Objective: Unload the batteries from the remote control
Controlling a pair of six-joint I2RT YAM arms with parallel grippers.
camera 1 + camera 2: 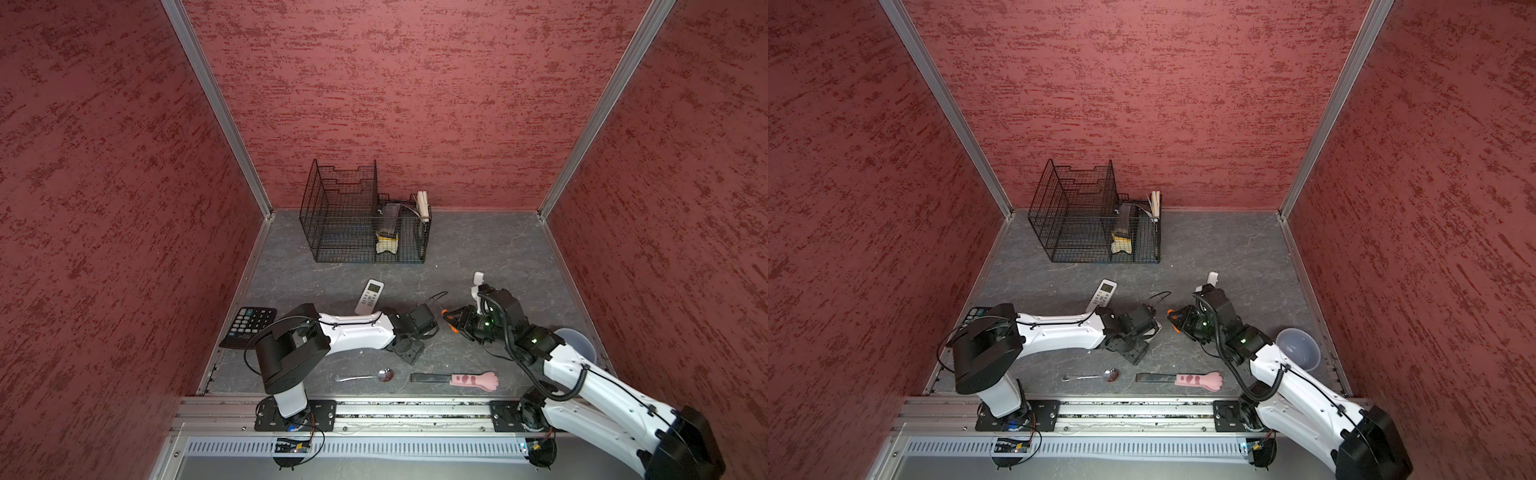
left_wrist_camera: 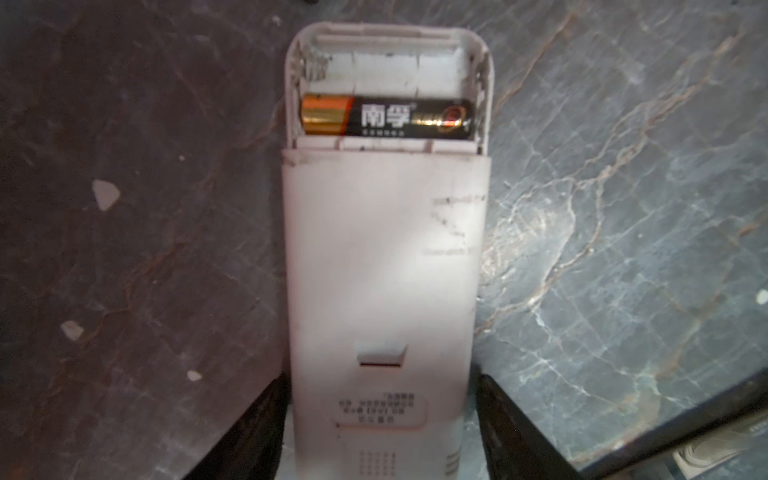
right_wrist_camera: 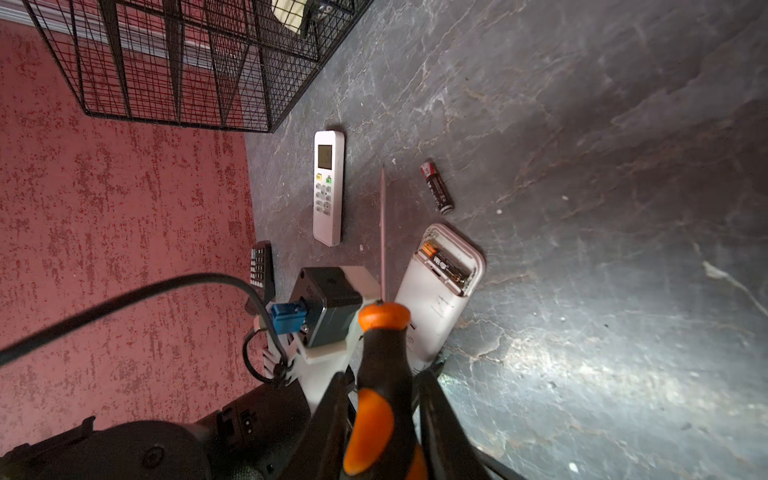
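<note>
On the table (image 1: 498,249), midway between its side edges, your remote control (image 2: 386,270) lies face down with its compartment uncovered. Your left gripper (image 2: 382,378) stands spread astride it. Your right gripper (image 3: 382,374) pinches the screwdriver (image 3: 382,332). One battery (image 2: 386,120) sits inside the compartment, and a second battery (image 3: 438,187) lies loose near the remote's open end.

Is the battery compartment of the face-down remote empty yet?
Not empty. The left wrist view shows one battery seated in the remote's open compartment, the slot beside it bare. A second battery lies loose on the table.
</note>
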